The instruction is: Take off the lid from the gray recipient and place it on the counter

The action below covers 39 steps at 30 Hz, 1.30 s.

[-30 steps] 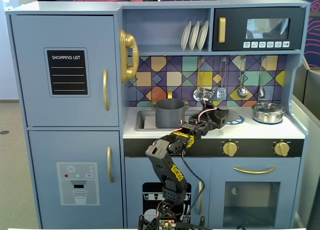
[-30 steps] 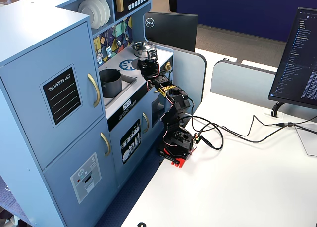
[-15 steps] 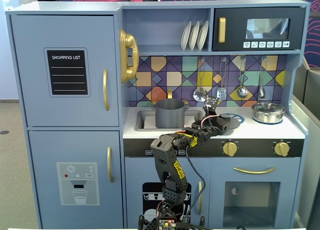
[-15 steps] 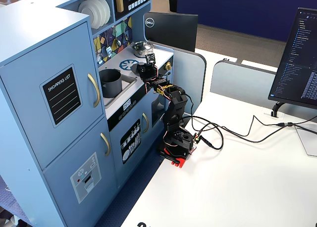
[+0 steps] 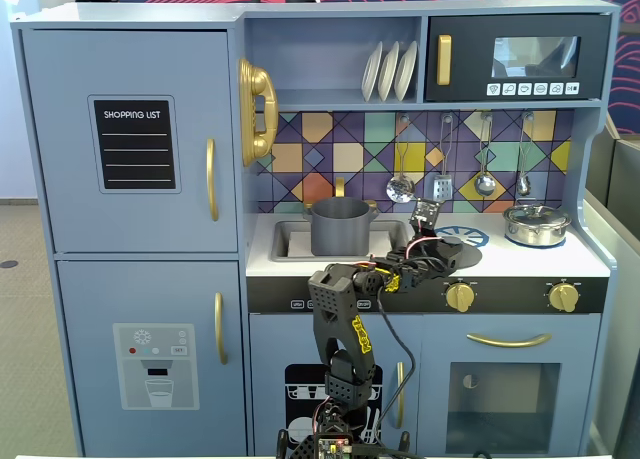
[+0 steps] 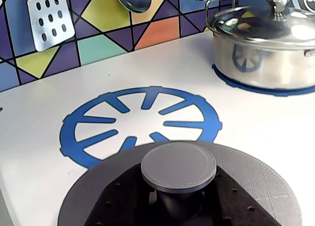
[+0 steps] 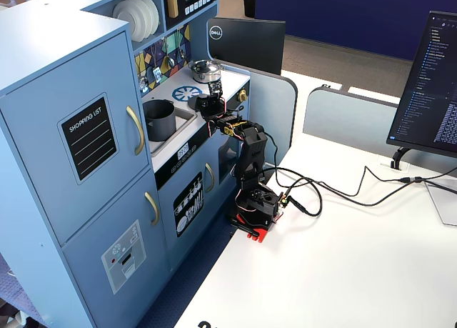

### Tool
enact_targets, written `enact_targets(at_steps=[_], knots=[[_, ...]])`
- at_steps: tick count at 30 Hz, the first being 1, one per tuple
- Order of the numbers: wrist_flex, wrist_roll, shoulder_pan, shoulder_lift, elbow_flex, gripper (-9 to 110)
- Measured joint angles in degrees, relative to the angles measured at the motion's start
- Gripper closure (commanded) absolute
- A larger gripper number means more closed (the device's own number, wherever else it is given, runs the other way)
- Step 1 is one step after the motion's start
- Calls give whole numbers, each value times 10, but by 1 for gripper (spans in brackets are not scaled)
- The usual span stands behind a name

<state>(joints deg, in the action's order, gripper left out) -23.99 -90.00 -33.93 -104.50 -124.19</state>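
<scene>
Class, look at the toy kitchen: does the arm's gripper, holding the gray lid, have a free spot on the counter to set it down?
Probably yes. The gripper holds the lid by its knob just above the counter, over the blue burner print, which is bare. The silver pot stands well to the side.

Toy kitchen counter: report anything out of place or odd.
Nothing spilled or damaged. The gray pot sits in the sink recess with no lid; the dark gray lid is at the gripper, by the blue burner print. The silver pot keeps its lid.
</scene>
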Motion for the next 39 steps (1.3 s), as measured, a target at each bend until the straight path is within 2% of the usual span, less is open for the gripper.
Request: enact_targets(at_steps=[4, 7, 12, 39], knots=[[0, -4, 2, 4, 4, 101], [-3, -12, 4, 4, 4, 87], [-11, -21, 4, 4, 0, 73], [-16, -17, -22, -16, -11, 73]])
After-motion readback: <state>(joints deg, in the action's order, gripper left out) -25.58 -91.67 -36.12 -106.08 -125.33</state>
